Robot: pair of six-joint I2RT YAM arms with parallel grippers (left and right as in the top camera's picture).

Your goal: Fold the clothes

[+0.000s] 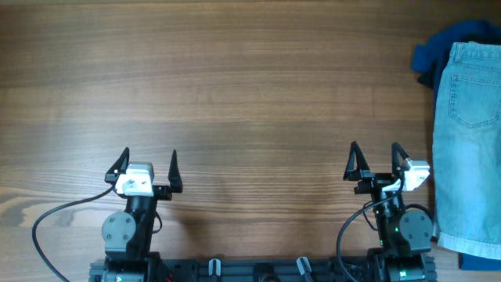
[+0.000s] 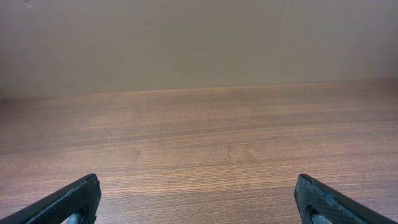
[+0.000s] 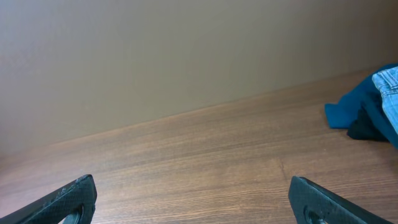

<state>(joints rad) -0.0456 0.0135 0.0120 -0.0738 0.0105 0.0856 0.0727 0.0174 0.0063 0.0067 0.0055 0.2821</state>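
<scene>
The clothes [image 1: 470, 149], light blue faded denim shorts with a back pocket showing, lie flat along the table's right edge and run partly out of the overhead view. A sliver of them [image 3: 390, 90] shows at the right edge of the right wrist view. My right gripper [image 1: 376, 159] stands open just left of the shorts, near the front edge, with nothing between its fingers [image 3: 314, 200]. My left gripper [image 1: 149, 163] is open too, far from the shorts at the front left, its fingers [image 2: 74, 200] over bare wood.
A dark navy-and-black garment [image 1: 442, 48] lies bunched at the back right, partly under the shorts' top end; it also shows as a blue heap [image 3: 360, 115] in the right wrist view. The wooden table [image 1: 235, 94] ends at a plain wall [image 2: 199, 43].
</scene>
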